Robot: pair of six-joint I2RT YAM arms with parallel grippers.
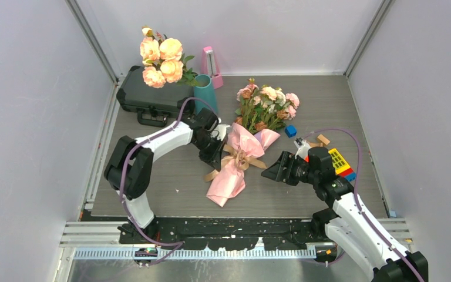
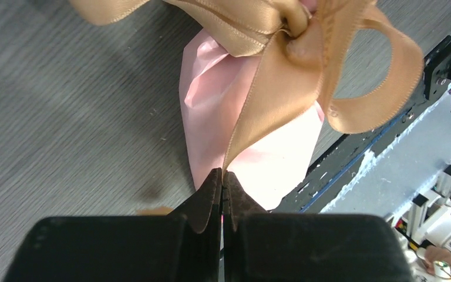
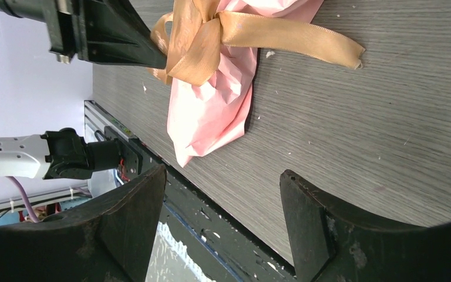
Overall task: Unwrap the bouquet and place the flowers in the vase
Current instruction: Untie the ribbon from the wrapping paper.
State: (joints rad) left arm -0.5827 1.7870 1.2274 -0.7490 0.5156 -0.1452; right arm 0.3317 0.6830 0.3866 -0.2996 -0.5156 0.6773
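Observation:
The bouquet lies across the middle of the table. Its pink paper wrap (image 1: 230,176) points toward the near edge, and the flowers (image 1: 267,104) spread out at the far end. A tan ribbon (image 1: 239,157) is tied in a bow around the wrap. My left gripper (image 1: 218,156) is shut on one tail of the ribbon (image 2: 282,76), which runs straight into its closed tips (image 2: 223,174) above the paper (image 2: 211,111). My right gripper (image 1: 273,168) hovers open just right of the wrap, nothing between its fingertips (image 3: 223,171); it sees the bow (image 3: 197,50). The teal vase (image 1: 205,94) stands upright behind the left arm.
A black case (image 1: 147,97) sits at the back left with big peach roses (image 1: 161,59) over it. A pink metronome-shaped object (image 1: 212,61) stands by the back wall. A blue block (image 1: 291,131), a wooden piece (image 1: 323,140) and coloured bricks (image 1: 340,161) lie near the right arm.

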